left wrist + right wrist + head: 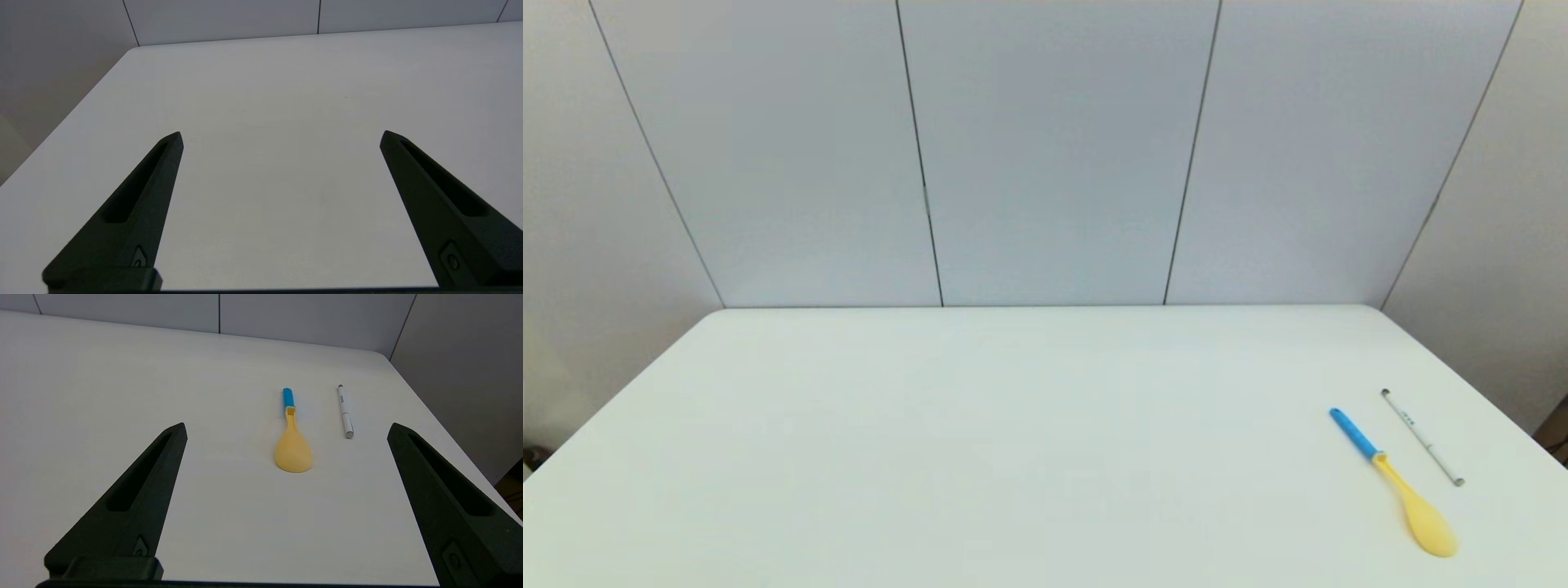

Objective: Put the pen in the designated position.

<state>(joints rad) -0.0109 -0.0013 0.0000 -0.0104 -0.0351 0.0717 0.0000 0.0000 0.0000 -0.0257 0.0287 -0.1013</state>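
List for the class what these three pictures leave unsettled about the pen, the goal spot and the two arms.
- Pen print: head and right wrist views, barrel marks too small to read.
- Goal spot: no outline shows on the table in any view.
- Arms: out of the head view; wrist views show only fingers, cut off by the picture edge. Left claw and right claw are open.
- Spoon underside: hidden against the table.

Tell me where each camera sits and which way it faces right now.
Head: high, looking down at the white table; no arm shows.
Left wrist: behind the open left gripper, facing bare tabletop.
Right wrist: behind the open right gripper, facing the yellow spoon with blue handle and thin white pen.
Head and right wrist share spoon and pen.
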